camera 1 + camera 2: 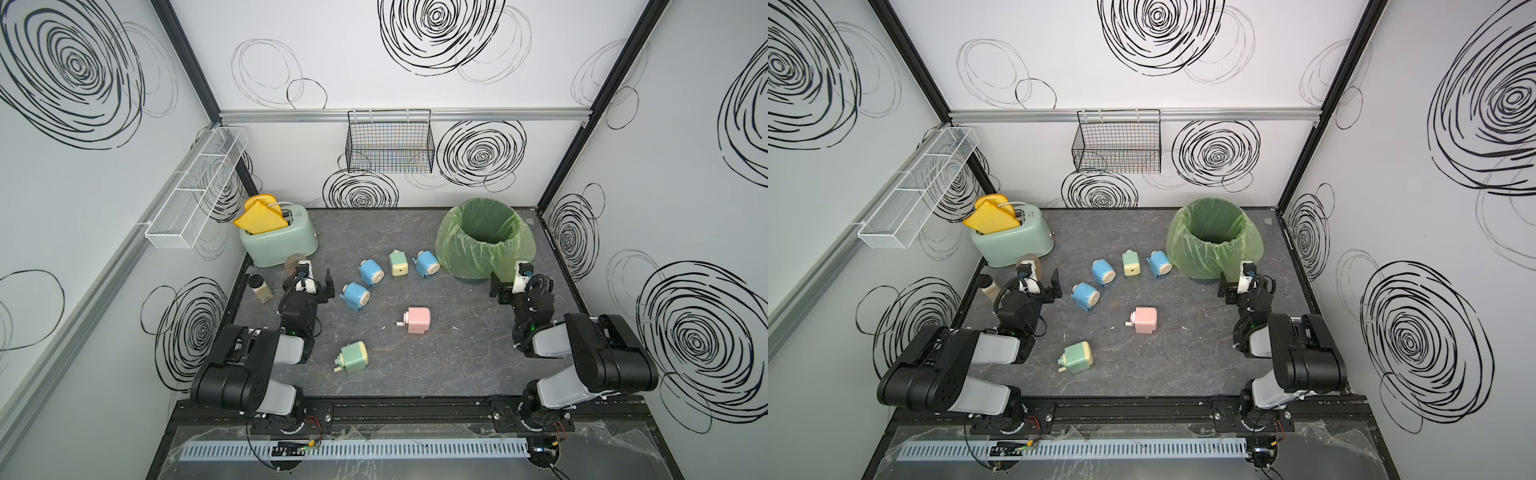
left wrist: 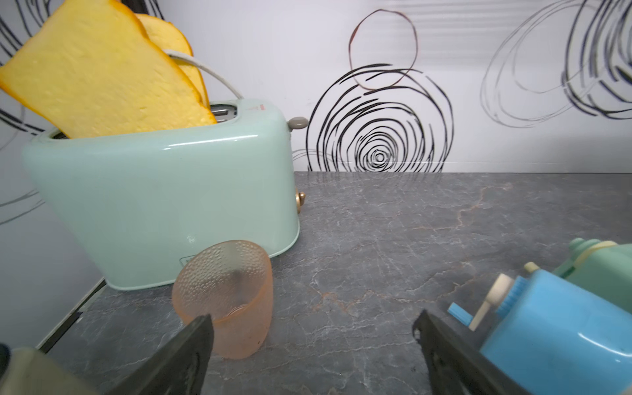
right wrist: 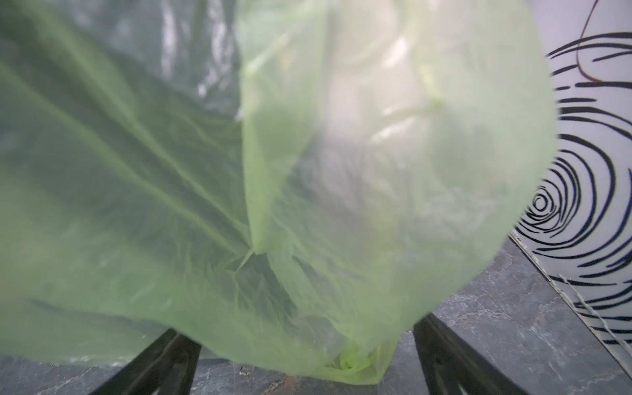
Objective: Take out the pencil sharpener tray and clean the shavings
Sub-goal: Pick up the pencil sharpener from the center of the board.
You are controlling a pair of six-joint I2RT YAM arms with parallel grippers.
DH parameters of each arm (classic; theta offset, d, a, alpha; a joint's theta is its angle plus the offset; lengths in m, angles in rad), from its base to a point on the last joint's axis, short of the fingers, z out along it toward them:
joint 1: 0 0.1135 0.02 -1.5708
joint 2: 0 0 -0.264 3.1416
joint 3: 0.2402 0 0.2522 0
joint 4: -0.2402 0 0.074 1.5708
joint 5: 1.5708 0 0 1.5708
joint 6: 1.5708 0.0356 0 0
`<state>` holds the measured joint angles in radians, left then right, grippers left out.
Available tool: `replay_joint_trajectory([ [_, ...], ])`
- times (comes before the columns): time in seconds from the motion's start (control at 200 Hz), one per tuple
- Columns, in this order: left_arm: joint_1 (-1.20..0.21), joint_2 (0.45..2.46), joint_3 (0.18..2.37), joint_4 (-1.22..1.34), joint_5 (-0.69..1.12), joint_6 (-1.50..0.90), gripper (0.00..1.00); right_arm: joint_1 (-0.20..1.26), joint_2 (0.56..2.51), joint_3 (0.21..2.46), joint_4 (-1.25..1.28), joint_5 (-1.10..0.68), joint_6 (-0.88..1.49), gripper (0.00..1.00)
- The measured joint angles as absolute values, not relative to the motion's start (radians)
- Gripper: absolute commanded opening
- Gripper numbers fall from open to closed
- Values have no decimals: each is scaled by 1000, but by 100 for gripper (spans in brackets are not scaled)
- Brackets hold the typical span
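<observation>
In both top views we find the left gripper (image 1: 314, 277) at centre left, fingers spread wide and empty, just below the toaster (image 1: 278, 241) and an orange cup (image 2: 225, 294). Six pencil sharpeners (image 1: 371, 272) lie on the table (image 1: 457, 365) around mid-frame — one blue sharpener (image 1: 356, 296) sits just right of that gripper. At centre right, the right gripper (image 3: 304, 345) is equally wide and empty — the green-lined bin (image 1: 484, 237) stands directly ahead.
</observation>
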<state>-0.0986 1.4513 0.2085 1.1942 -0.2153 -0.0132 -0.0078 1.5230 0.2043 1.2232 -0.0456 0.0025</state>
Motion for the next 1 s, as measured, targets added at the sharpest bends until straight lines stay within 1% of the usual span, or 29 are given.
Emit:
replay_joint_trajectory([
  [0.11, -151, 1405, 274, 1060, -350, -14, 97, -8, 1523, 204, 1223, -45, 2, 99],
  [0.31, -336, 1281, 415, 826, -673, -51, 97, -10, 1523, 204, 1223, -50, 2, 99],
  [0.46, -509, 1209, 585, 454, -998, -204, 97, -10, 1523, 204, 1223, -54, 3, 99],
  [0.545, -591, 1174, 678, 244, -1100, -310, 97, -14, 1523, 204, 1223, -60, 3, 99],
  [0.65, -670, 1115, 737, 28, -1115, -439, 97, -17, 1523, 204, 1223, -68, 3, 99],
  [0.785, -749, 1036, 740, -191, -1058, -589, 97, -22, 1523, 205, 1222, -76, 3, 99],
  [1.001, -912, 944, 654, -300, -966, -711, 97, -21, 1522, 207, 1219, -81, 2, 99],
])
